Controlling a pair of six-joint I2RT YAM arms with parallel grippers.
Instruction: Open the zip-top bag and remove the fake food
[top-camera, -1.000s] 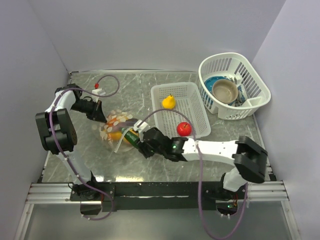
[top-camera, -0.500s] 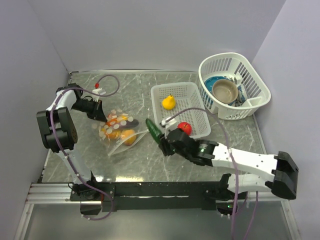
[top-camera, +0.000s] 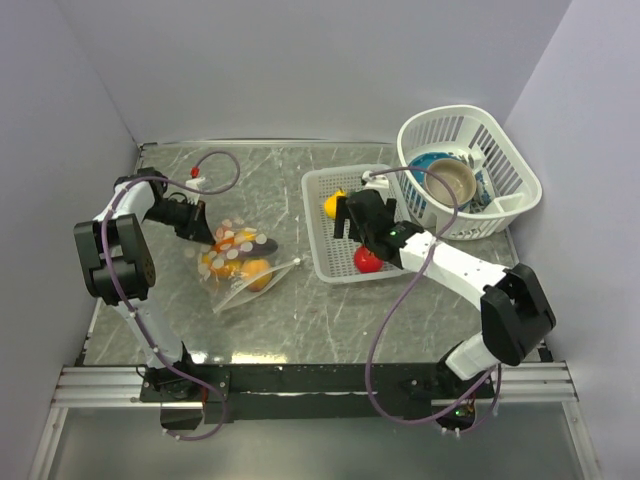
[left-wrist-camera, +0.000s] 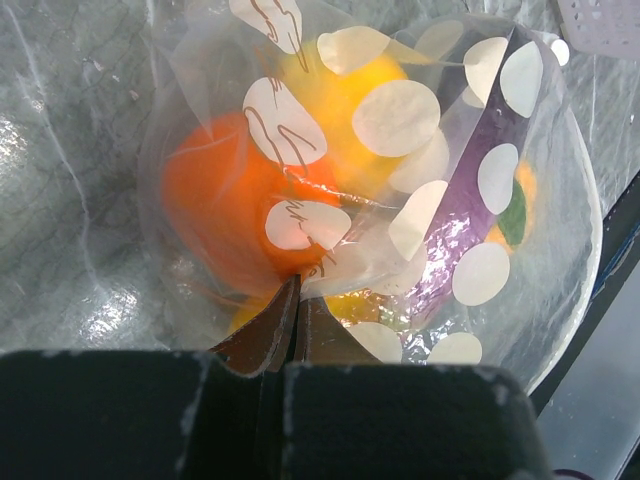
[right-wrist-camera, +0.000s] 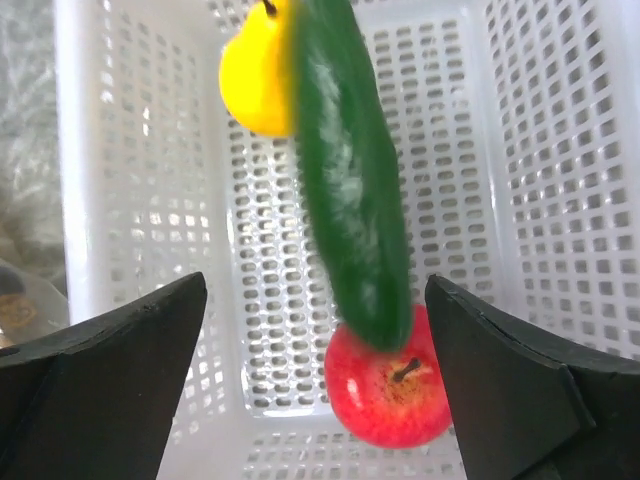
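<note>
The zip-top bag (top-camera: 236, 256), clear with white dots, lies left of centre, and my left gripper (top-camera: 198, 228) is shut on its far edge. In the left wrist view the jaws (left-wrist-camera: 297, 300) pinch the bag's film (left-wrist-camera: 400, 180); an orange fruit (left-wrist-camera: 215, 200), a yellow-orange one (left-wrist-camera: 340, 90) and something purple (left-wrist-camera: 460, 220) are inside. My right gripper (top-camera: 362, 222) hovers open over the rectangular white basket (top-camera: 395, 195). Between its fingers, touching neither, the green cucumber (right-wrist-camera: 350, 190) is falling towards the yellow pear (right-wrist-camera: 255, 80) and the red fruit (right-wrist-camera: 395, 385).
A round white lattice basket (top-camera: 505, 165) at the back right holds a bowl (top-camera: 450, 180) and dishes. A cable loop (top-camera: 215, 170) lies behind the left gripper. Walls close in the left, back and right sides.
My right arm has carried the cucumber from the bag over to the rectangular basket and opened, letting it go. The left gripper has kept its pinch on the bag.
</note>
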